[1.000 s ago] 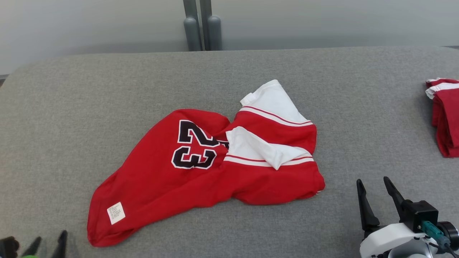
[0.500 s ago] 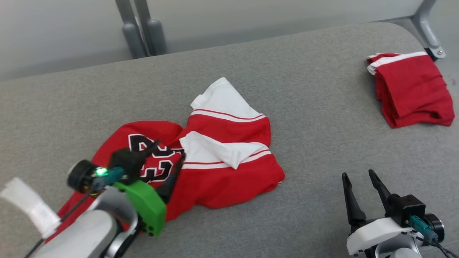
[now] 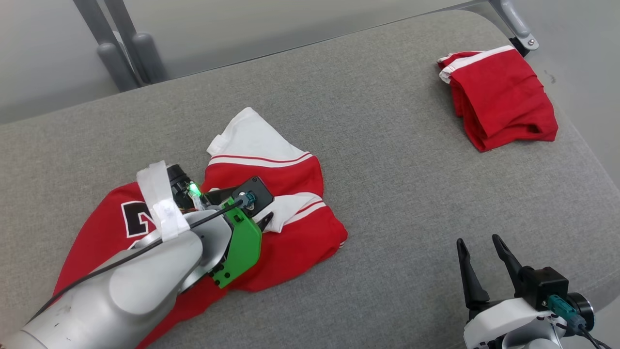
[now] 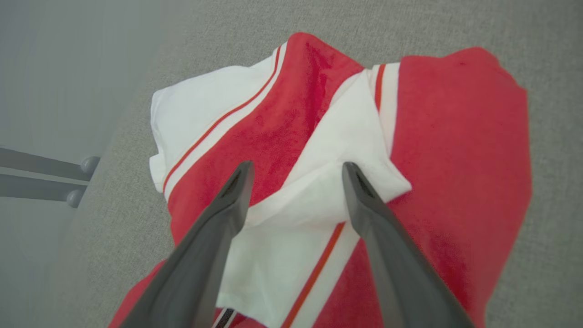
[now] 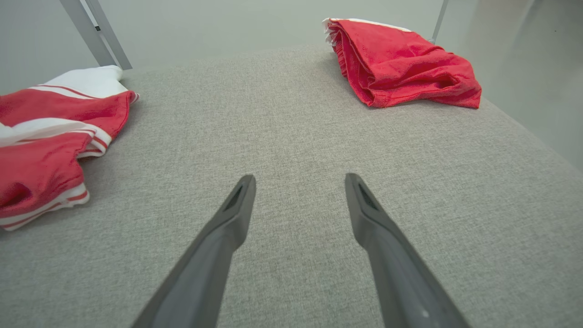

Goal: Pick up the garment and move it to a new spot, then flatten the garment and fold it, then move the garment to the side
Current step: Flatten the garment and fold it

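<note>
The garment (image 3: 300,242) (red, with white bands and a black number) lies crumpled on the grey tabletop (image 3: 387,169), left of centre. A folded red cloth (image 3: 499,97) sits near the far right corner, well apart from it. Grey metal posts (image 3: 131,58) stand beyond the far edge.

The left arm reaches over the garment, its forearm covering part of the number. The left gripper (image 4: 296,166) points down at a white flap, jaws wide, one on each side of it; contact cannot be confirmed. The right gripper (image 3: 477,240) rests low at the near right over bare tabletop, jaws wide.
</note>
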### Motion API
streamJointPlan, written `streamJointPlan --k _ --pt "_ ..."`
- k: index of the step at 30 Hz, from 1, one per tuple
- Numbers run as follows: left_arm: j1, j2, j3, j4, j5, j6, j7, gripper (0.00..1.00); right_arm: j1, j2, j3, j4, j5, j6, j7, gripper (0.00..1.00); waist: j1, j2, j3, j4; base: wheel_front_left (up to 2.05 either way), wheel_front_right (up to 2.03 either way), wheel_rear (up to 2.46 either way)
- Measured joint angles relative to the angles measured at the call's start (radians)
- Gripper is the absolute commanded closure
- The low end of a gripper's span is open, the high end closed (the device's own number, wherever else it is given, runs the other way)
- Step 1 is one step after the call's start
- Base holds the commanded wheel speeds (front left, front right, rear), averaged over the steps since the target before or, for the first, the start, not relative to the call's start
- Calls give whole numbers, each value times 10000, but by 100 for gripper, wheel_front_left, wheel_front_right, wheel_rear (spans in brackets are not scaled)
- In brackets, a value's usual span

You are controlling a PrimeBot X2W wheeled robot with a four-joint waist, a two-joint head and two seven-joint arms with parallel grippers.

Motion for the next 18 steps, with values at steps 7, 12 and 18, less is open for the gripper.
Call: streamJointPlan --k 7,12,18 --pt "-426 -86 -675 692 -669 -284 1152 0 -81 8 12 48 61 0 0 0 0 0 -29 -212 0 0 0" --pt "-487 27 -920 466 -1145 -295 1597 100 -37 25 -58 77 81 0 0 0 0 0 -49 -227 0 0 0" --pt "-492 205 -1001 50 -1676 -299 1417 100 -34 54 -127 109 104 0 0 0 0 0 -88 -168 0 0 0"
